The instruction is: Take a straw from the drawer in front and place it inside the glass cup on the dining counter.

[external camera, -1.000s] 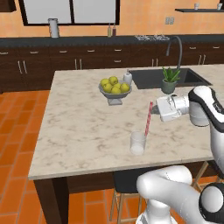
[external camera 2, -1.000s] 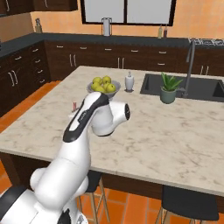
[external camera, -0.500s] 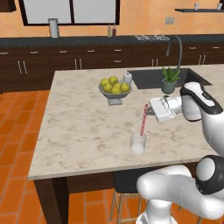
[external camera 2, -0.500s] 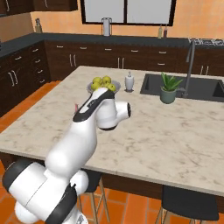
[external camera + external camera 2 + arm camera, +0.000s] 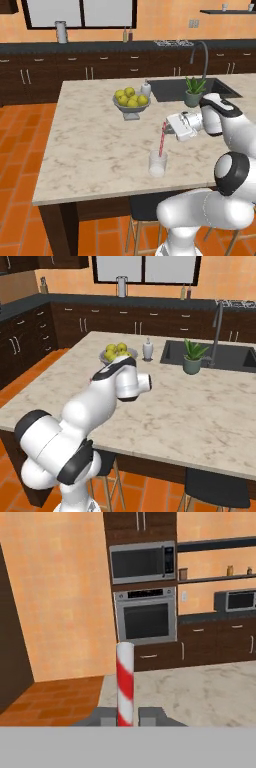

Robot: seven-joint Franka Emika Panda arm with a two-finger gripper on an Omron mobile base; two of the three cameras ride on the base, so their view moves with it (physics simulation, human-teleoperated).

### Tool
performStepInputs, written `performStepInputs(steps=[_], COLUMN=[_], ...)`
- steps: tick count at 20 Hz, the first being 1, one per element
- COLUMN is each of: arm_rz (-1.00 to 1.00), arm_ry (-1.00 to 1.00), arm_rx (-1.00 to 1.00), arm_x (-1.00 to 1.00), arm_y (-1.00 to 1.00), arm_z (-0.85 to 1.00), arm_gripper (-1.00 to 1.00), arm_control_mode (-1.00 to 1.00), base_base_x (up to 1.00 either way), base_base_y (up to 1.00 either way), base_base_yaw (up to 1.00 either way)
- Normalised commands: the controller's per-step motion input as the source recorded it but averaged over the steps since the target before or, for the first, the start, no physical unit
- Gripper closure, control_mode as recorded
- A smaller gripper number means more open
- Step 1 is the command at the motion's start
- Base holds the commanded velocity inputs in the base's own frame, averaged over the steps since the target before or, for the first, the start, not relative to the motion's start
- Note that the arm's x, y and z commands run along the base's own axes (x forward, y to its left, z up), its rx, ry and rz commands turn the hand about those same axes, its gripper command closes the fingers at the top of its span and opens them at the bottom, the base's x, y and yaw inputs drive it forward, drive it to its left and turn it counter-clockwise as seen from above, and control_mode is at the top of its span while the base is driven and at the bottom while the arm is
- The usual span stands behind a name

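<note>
One straw, one cup: my end effector [image 5: 167,129] is clamped on the straw [image 5: 162,141], whose lower end hangs at the mouth of the glass cup [image 5: 158,163].

One thin, light, fairly stiff stick like this will likely pivot or slip if my fingers [image 5: 150,716] loosen unevenly, and I hold it near its upper part, so its low end is free to swing; I judge a pinch nearer the middle steadier, but this grip leaves the bottom clear to enter the cup. The cup looks light, brittle and easy to tip, and it stands near the front edge of the counter [image 5: 85,150], well apart from the fruit bowl [image 5: 131,102] and the potted plant [image 5: 194,92], with open marble all round.
</note>
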Motion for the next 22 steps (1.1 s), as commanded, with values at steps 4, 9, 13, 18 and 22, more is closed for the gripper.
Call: performStepInputs(steps=[4, 9, 13, 18, 22], arm_rz=[0.05, 0.05, 0.04, 0.03, 0.02], arm_ry=[0.0, 0.0, 0.0, 0.0, 0.0], arm_rx=[0.0, 0.0, 0.0, 0.0, 0.0], arm_x=[0.14, 0.24, 0.21, 0.18, 0.25], arm_y=[0.03, 0.15, 0.12, 0.01, 0.0], arm_z=[-0.27, -0.24, -0.26, -0.28, -0.21], arm_gripper=[1.0, 1.0, 1.0, 1.0, 1.0], arm_control_mode=[-1.0, -1.0, -1.0, -1.0, -1.0], base_base_x=[0.0, 0.0, 0.0, 0.0, 0.0], base_base_y=[0.0, 0.0, 0.0, 0.0, 0.0], base_base_yaw=[0.0, 0.0, 0.0, 0.0, 0.0])
